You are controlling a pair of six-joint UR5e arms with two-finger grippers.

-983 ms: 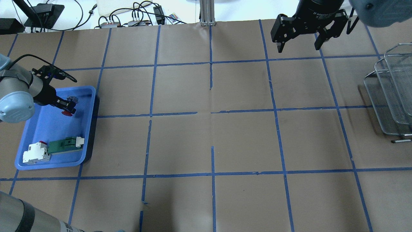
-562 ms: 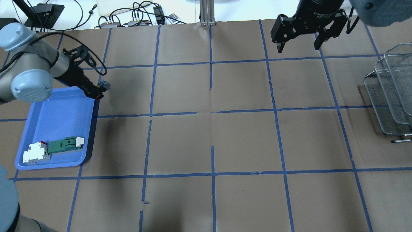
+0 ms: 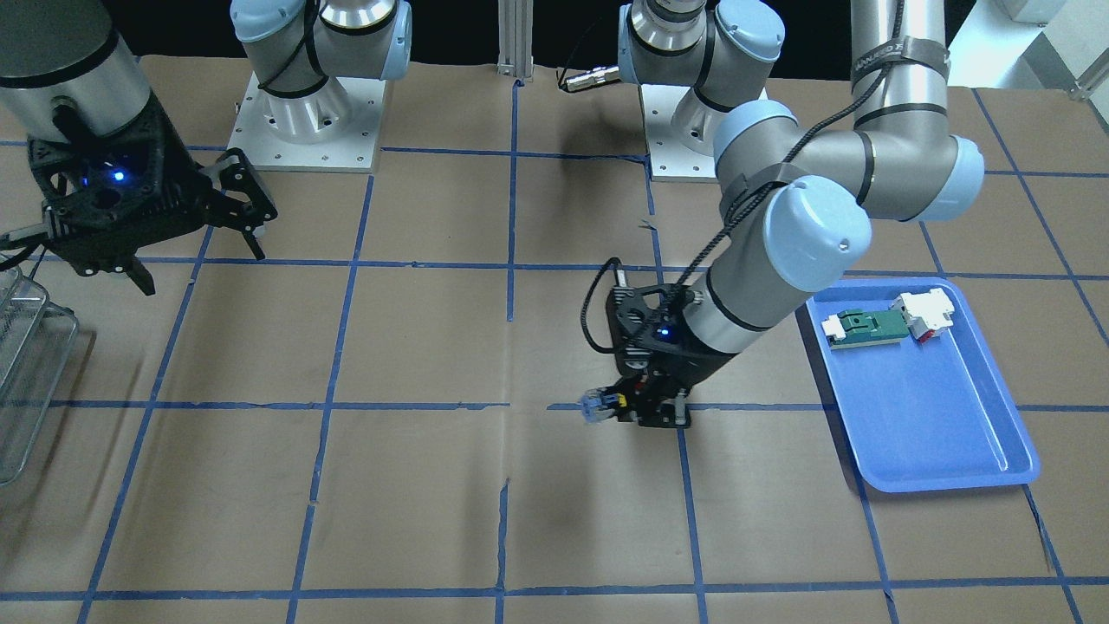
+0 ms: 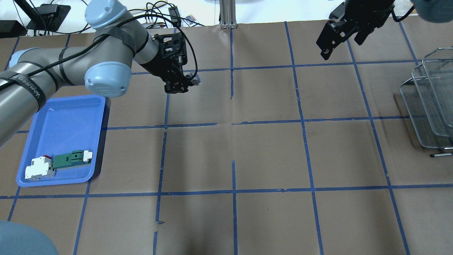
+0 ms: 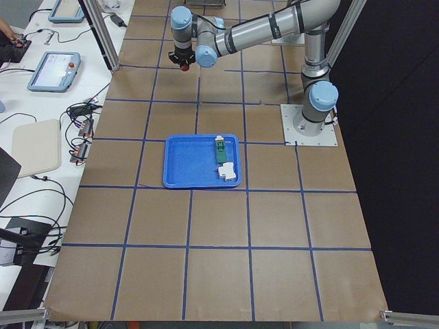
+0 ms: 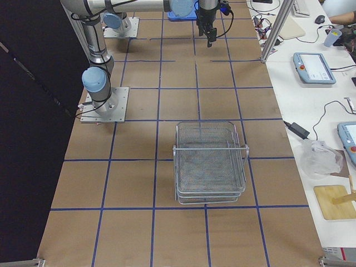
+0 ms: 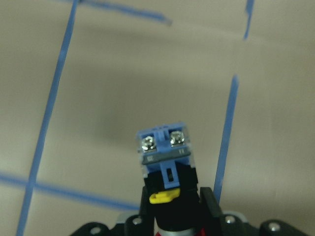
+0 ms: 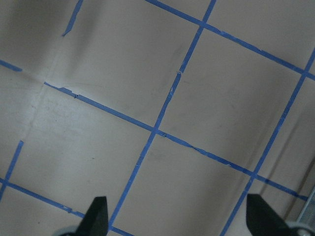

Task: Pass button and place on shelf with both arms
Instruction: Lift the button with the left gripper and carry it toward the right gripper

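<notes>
My left gripper [image 4: 179,85] is shut on the button [image 4: 194,80] and holds it above the table, left of the centre line. In the left wrist view the button's [image 7: 165,164] clear bluish block with two screws points away from the jaws, with the yellow bit and black collar just behind it. In the front view the button [image 3: 596,405] sticks out sideways from the left gripper [image 3: 645,406]. My right gripper [image 4: 340,34] is open and empty, high over the far right of the table; it also shows in the front view [image 3: 201,264]. The wire-mesh shelf [image 4: 426,106] stands at the right edge.
A blue tray [image 4: 60,131] at the left holds a green-and-white flat part [image 4: 70,159] and a white block with red [image 4: 39,168]. The shelf also shows in the front view [image 3: 26,381] and the right side view [image 6: 211,161]. Cables lie along the far edge.
My left gripper has lifted the button out of the blue tray and carried it right, towards the table's centre. My right gripper has turned and shifted slightly right.
</notes>
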